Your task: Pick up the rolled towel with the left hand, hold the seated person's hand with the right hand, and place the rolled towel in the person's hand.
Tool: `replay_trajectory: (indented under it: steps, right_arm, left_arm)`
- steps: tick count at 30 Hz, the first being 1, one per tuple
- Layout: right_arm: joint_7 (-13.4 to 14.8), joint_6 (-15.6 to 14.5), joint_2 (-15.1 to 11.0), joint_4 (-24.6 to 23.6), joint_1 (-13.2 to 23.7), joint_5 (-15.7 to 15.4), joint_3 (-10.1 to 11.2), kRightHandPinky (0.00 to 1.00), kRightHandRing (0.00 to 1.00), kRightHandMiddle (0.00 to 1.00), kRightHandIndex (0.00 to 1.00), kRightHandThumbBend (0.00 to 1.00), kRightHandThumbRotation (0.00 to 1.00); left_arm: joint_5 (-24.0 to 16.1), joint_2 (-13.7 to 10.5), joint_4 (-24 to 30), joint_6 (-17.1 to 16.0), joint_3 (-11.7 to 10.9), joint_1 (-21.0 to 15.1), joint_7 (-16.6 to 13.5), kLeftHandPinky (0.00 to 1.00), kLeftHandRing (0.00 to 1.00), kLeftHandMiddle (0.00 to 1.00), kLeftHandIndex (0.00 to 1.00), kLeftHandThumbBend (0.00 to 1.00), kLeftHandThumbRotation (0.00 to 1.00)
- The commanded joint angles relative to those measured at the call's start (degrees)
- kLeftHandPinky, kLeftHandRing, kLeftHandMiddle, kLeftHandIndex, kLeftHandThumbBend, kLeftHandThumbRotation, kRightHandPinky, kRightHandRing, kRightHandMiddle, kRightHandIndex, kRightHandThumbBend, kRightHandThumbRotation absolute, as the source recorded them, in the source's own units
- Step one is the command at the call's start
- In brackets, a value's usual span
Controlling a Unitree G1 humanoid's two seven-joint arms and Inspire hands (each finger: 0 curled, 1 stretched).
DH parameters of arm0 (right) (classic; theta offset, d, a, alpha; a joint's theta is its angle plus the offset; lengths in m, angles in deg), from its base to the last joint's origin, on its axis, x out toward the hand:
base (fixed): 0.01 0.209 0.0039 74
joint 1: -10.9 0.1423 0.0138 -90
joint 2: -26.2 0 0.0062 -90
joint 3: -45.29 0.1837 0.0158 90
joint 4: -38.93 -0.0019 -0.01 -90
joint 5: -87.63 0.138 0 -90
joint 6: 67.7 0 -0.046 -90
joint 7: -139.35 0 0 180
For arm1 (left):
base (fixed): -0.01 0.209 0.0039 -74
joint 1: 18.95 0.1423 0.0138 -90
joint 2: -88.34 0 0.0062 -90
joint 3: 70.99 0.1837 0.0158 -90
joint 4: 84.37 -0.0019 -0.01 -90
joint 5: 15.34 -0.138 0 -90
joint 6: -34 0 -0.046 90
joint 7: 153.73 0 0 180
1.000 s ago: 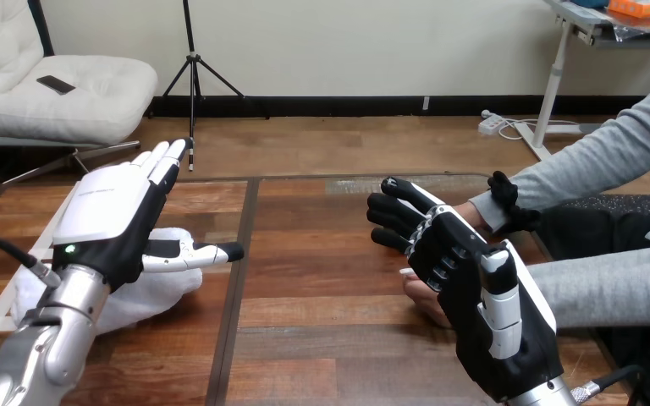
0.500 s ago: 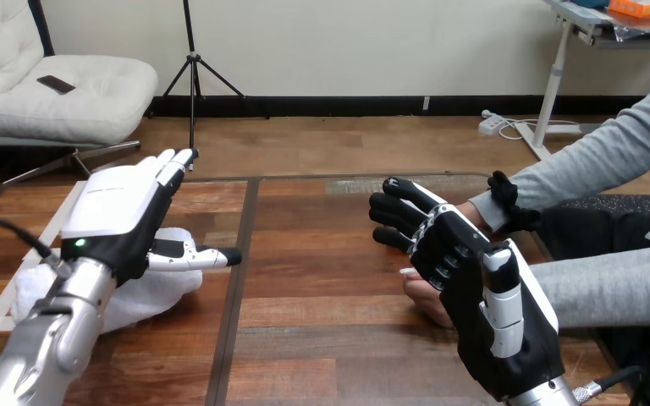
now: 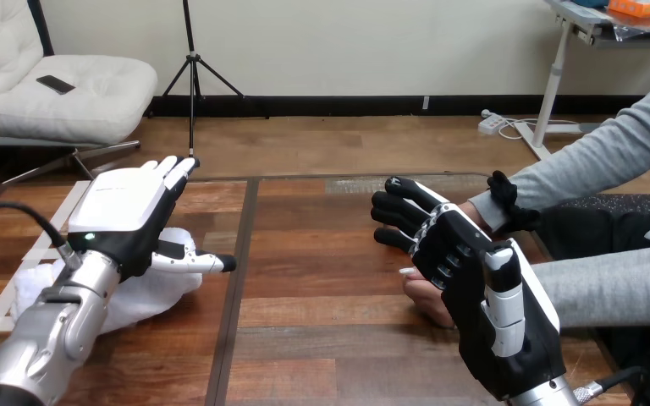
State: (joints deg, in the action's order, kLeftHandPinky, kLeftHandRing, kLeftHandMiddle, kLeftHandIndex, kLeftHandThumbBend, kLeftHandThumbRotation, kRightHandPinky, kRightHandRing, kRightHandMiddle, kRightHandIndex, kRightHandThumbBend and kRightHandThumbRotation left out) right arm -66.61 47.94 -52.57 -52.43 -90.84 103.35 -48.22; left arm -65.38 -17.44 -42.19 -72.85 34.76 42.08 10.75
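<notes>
The left robot hand [image 3: 123, 216] hangs at the left of the frame, spread wide, fingers straight and thumb stuck out sideways, holding nothing. Just beneath it, partly covered by the hand and forearm, the white towel [image 3: 148, 292] lies on the bench [image 3: 322, 279] at lower left, not yet gripped. Down at the lower right the right robot hand [image 3: 474, 296] is held up above the person's hand [image 3: 427, 300], which peeks out at its lower left edge. The two are apart, so the robot hand has no hold. What worries me is the towel: it is soft and looks more slumped than tightly rolled, so a grab from above may pinch only a loose fold and let the rest unroll or drag. It is also well apart from the person's hand, and while the right side has no firm hold, that hand could shift before the towel arrives.
</notes>
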Motion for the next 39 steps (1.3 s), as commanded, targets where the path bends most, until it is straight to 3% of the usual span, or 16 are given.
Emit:
replay_trajectory:
  steps: [1,14,25,39]
  right_arm:
    - [0.43,1.65,0.25,-0.94,3.14,-0.23,0.69,0.84,0.87,0.85,0.85,0.89,1.0]
    - [0.48,2.35,0.18,-0.86,2.98,-0.17,0.85,0.84,0.87,0.85,0.85,0.89,1.0]
    - [0.63,2.01,0.03,-1.21,2.76,0.14,0.82,0.82,0.86,0.85,0.84,0.89,1.0]
    - [0.81,2.21,-0.14,-1.31,2.64,0.02,0.88,0.82,0.86,0.85,0.84,0.88,1.0]
  left_arm:
    - [-0.35,-2.16,-2.64,0.66,1.56,-6.13,-1.52,0.9,0.95,0.97,0.94,1.0,0.65]
    - [-0.44,-2.09,-8.06,1.85,4.53,-9.33,-1.84,0.91,0.94,0.96,0.94,1.0,0.64]
    - [0.25,-1.93,-10.97,1.6,5.63,-10.38,-3.49,0.91,0.93,0.95,0.93,1.0,0.7]
    - [0.5,-2.04,-13.47,2.72,7.22,-11.44,-3.24,0.91,0.94,0.96,0.94,1.0,0.77]
